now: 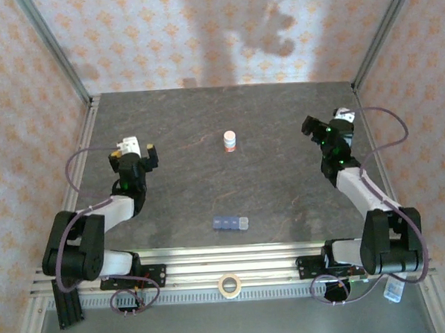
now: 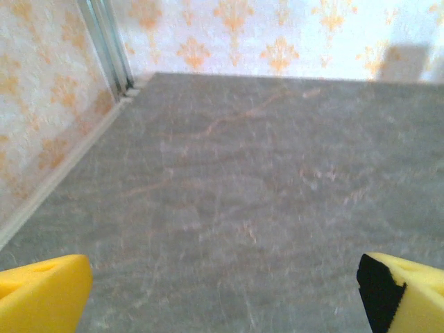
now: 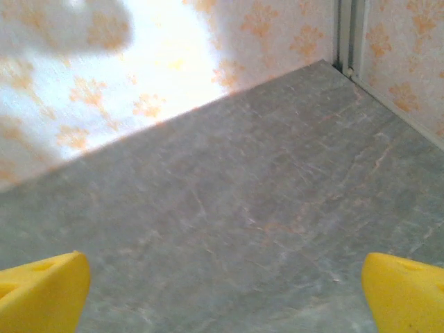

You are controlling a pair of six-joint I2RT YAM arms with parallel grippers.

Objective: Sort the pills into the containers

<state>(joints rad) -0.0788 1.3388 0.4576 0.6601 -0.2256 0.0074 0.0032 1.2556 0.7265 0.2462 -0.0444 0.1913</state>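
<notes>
Far from left claw (image 1: 137,149), right claw (image 1: 325,121): containers (image 1: 231,223).

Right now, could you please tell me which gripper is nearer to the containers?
Left, narrowly. The left gripper hangs open beyond and left of the containers; the right gripper, also open, is beyond and right, a little further back.

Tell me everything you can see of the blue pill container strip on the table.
The container strip is a small flat row of joined box compartments, translucent blue and plastic-looking, with a paler clear end on the right. It lies flat on the grey table near the front edge, roughly centred. Nothing touches it. Its lids are too small to judge.
</notes>
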